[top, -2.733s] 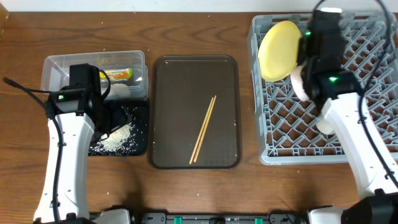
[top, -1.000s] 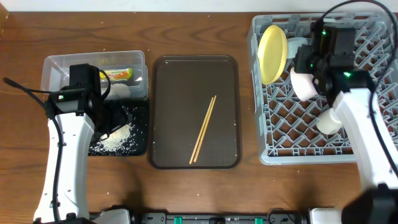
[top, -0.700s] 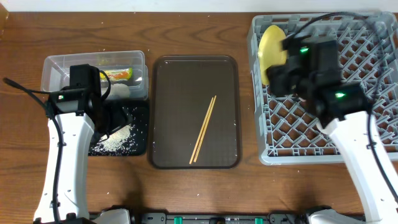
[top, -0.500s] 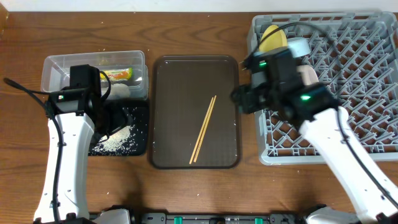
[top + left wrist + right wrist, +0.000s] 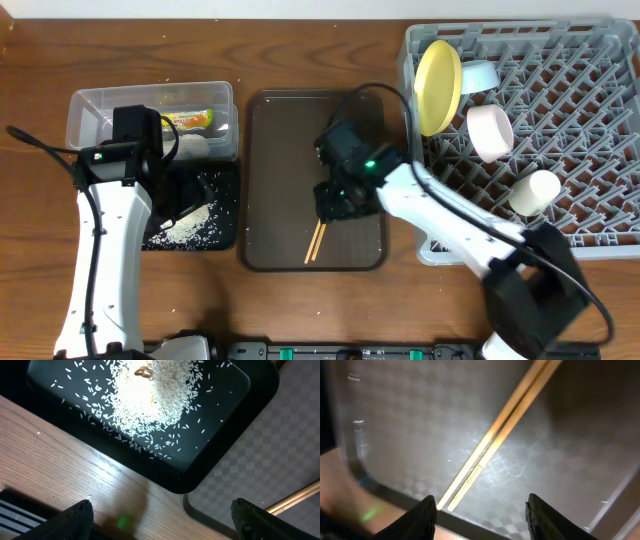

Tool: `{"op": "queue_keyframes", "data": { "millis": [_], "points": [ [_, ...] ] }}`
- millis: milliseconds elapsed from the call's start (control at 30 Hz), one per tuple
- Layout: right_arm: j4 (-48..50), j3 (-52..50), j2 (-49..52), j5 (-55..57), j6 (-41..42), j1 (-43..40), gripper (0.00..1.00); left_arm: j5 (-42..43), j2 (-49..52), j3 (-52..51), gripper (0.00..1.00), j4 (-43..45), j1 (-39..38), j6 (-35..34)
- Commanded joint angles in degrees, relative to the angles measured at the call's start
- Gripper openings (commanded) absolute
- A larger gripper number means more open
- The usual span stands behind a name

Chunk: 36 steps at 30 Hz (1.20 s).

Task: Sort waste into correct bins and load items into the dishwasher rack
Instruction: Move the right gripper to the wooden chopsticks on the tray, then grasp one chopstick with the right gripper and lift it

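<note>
Two wooden chopsticks (image 5: 315,243) (image 5: 505,435) lie side by side on the brown serving tray (image 5: 280,140). My right gripper (image 5: 335,200) (image 5: 482,522) hovers low over them, open, with their near ends just inside its left finger (image 5: 422,520). In the grey dishwasher rack (image 5: 600,100) stand the yellow plate (image 5: 438,85), light blue bowl (image 5: 480,73), light pink bowl (image 5: 490,132) and white cup (image 5: 532,192). My left gripper (image 5: 190,192) (image 5: 165,525) hangs open and empty above the black tray (image 5: 225,200) (image 5: 235,435), which holds the rice (image 5: 185,228) (image 5: 155,395).
The clear tub (image 5: 95,110) behind the black tray holds the green-and-orange wrapper (image 5: 190,120) and the white scrap (image 5: 190,148). A rounded corner of the brown tray (image 5: 260,480) shows beside the black tray. Wooden tabletop surrounds everything.
My right arm swung left from the rack, leaving the plate standing there, and came down over the chopsticks on the brown tray with its jaws wider. The left arm stayed still.
</note>
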Motion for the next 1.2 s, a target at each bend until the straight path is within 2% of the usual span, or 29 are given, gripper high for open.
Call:
{"op": "queue_keyframes", "data": {
  "millis": [0, 133, 333, 633, 733, 900, 1167],
  "points": [
    [-0.1, 0.2, 4.3, 0.2, 7.0, 1.2, 0.55, -0.9, -0.2, -0.2, 0.91, -0.2, 0.2, -0.4],
    [-0.1, 0.2, 8.6, 1.3, 9.5, 1.8, 0.5, -0.9, -0.2, -0.2, 0.9, -0.2, 0.2, -0.4],
    [0.2, 0.2, 11.2, 3.6, 11.5, 2.0, 0.5, -0.9, -0.2, -0.2, 0.9, -0.2, 0.2, -0.4],
    [-3.7, 0.2, 11.3, 11.2, 12.4, 1.3, 0.38, -0.9, -0.2, -0.2, 0.9, -0.2, 0.2, -0.4],
    [-4.3, 0.2, 11.3, 11.2, 12.5, 0.3, 0.38, -0.9, -0.2, -0.2, 0.9, -0.2, 0.2, -0.4],
    [-1.3, 0.3, 10.0, 4.3, 10.3, -0.3, 0.4, -0.9, -0.2, -0.2, 0.91, -0.2, 0.2, -0.5],
    [4.6, 0.4, 7.0, 4.4, 10.3, -0.2, 0.43, -0.9, -0.2, -0.2, 0.9, -0.2, 0.2, -0.5]
  ]
}}
